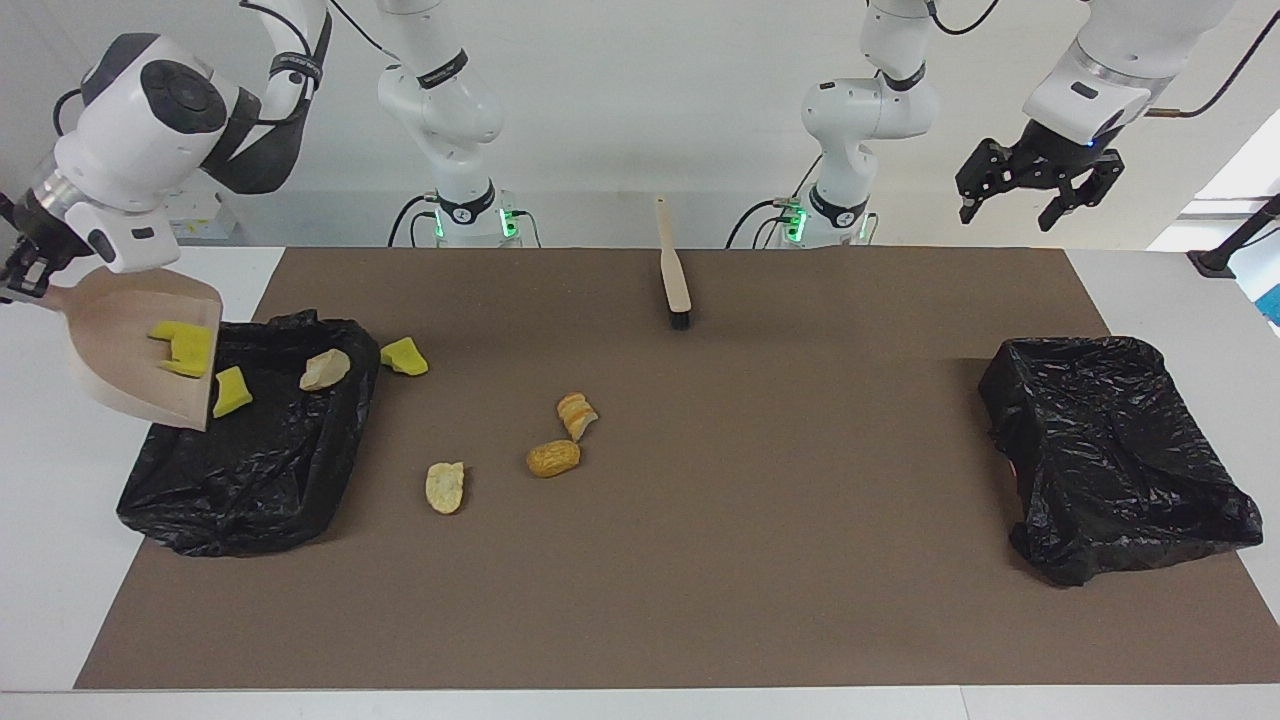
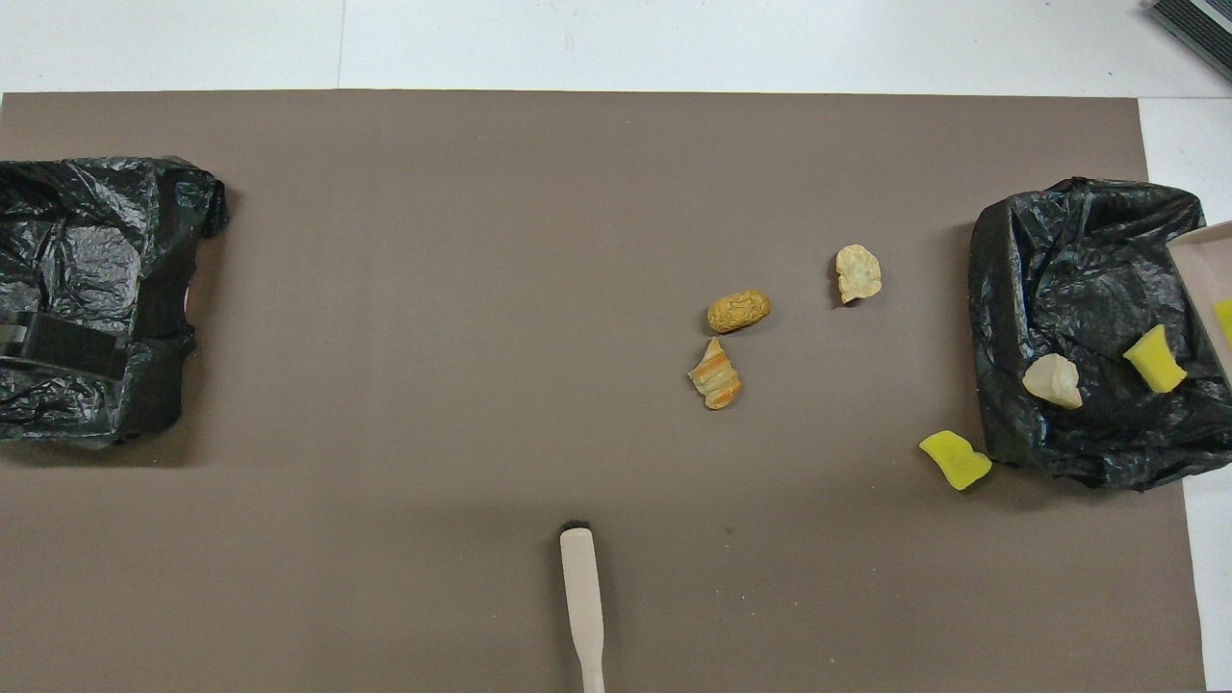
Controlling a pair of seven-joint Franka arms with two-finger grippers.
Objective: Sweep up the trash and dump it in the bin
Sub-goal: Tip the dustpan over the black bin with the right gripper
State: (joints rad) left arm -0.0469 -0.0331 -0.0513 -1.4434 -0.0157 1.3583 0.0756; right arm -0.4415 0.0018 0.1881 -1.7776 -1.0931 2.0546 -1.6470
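Observation:
My right gripper (image 1: 22, 274) is shut on the handle of the beige dustpan (image 1: 120, 370), held tilted over the edge of the black-lined bin (image 1: 230, 500) at the right arm's end. One yellow sponge chunk (image 1: 183, 346) still lies on the pan. Another yellow chunk (image 1: 232, 392) (image 2: 1153, 359) and a tan lump (image 1: 325, 369) (image 2: 1052, 380) lie in the bin (image 2: 1059, 241). A third yellow piece (image 1: 404, 356) sits on the mat beside the bin. Three bread-like lumps (image 1: 553, 458) lie mid-mat. My left gripper (image 1: 1040, 192) hangs open and waits, high over the left arm's end.
The brush (image 1: 675, 275) (image 2: 582, 597) lies on the brown mat close to the robots, bristles pointing away from them. A second black-lined bin (image 1: 1115, 455) (image 2: 87, 289) stands at the left arm's end. The dustpan's corner (image 2: 1203, 274) shows at the overhead view's edge.

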